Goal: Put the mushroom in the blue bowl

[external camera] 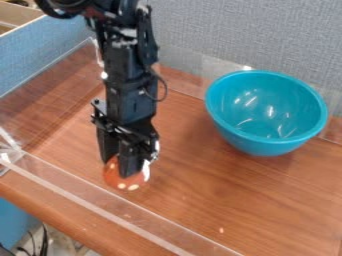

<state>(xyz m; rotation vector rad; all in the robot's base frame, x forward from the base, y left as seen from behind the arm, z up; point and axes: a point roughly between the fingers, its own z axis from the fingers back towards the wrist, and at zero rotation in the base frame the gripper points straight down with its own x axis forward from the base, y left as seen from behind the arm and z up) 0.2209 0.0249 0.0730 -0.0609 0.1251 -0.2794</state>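
The mushroom (130, 177), reddish-brown cap and cream stem, sits low on the wooden table (214, 190) near the front edge, between the fingertips of my gripper (128, 170). The black gripper points straight down and is shut on the mushroom, whose lower part shows below the fingers. The blue bowl (266, 111), glossy teal and empty, stands to the right and a little farther back, well apart from the gripper.
A clear plastic wall (80, 205) runs along the table's front and left edges. A blue partition (47, 45) stands at the back left, a grey wall behind the bowl.
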